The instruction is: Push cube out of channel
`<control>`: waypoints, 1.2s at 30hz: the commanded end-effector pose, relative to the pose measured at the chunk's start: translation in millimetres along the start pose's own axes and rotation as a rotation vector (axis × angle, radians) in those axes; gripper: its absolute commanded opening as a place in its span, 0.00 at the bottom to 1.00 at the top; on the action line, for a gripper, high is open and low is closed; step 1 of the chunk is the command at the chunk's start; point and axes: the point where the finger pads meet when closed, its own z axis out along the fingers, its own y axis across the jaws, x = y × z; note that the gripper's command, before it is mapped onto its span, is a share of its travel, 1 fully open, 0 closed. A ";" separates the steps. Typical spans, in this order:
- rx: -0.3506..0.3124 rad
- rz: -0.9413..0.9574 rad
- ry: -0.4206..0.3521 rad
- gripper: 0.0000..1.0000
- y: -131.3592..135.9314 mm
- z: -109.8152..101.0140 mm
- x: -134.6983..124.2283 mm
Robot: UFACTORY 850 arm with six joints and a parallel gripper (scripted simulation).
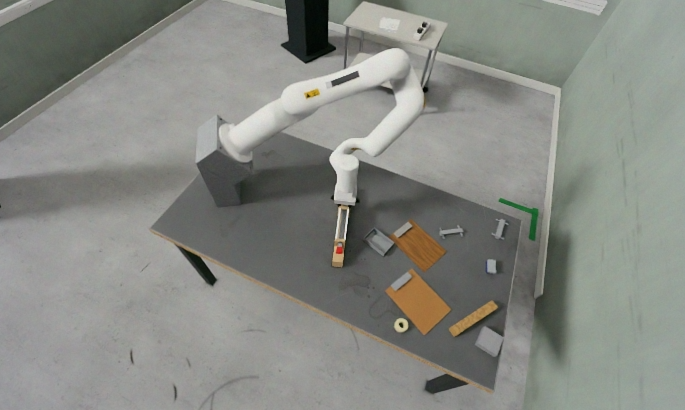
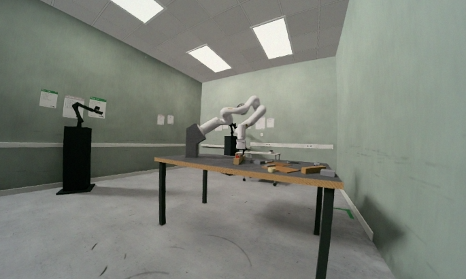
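At the left end of the table (image 1: 263, 239) stood the grey pedestal (image 1: 219, 168). From it the white arm (image 1: 304, 99) reached up, over and down to the middle of the top. The gripper (image 1: 345, 202) hung wrist-down over the far end of the channel (image 1: 337, 260), outside its mouth. Its fingers were hidden under the wrist in the top view and too small to read in the exterior view. I judged them partly apart with a thin rod gripped between them.

The channel ran from the gripper toward the table's near edge as a narrow wooden trough. Pale lines ran along its length, and I could not tell whether these were its walls or the rod reaching inside. The red cube (image 1: 339, 249) sat near the channel's near end, well apart from the gripper and just short of the bare wooden end piece. Whether it rested on the ledge or under the roof was not clear.

The cube looked small, rigid and light, with flat faces and no sign of fragility. I judged that it would slide easily when pushed. The raised lip would probably stop it, so it would need lifting from above. The best hold would be two opposite side faces, taken square and low so that it cannot twist out.

To the right lay a grey tray (image 1: 378, 240), two clipboards (image 1: 418, 245), a tape roll (image 1: 400, 324) and a wooden bar (image 1: 473, 318), all apart from the channel.
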 end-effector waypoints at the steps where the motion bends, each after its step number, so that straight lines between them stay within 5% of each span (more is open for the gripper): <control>1: 0.000 0.000 0.000 0.39 -0.1 -0.2 0.1; 21: 0.000 0.000 0.000 0.39 -0.2 -0.7 0.1; 29: 0.000 0.000 0.000 0.39 -0.1 -66.4 0.1; 36: 0.000 0.000 0.000 0.39 -0.1 -69.1 0.1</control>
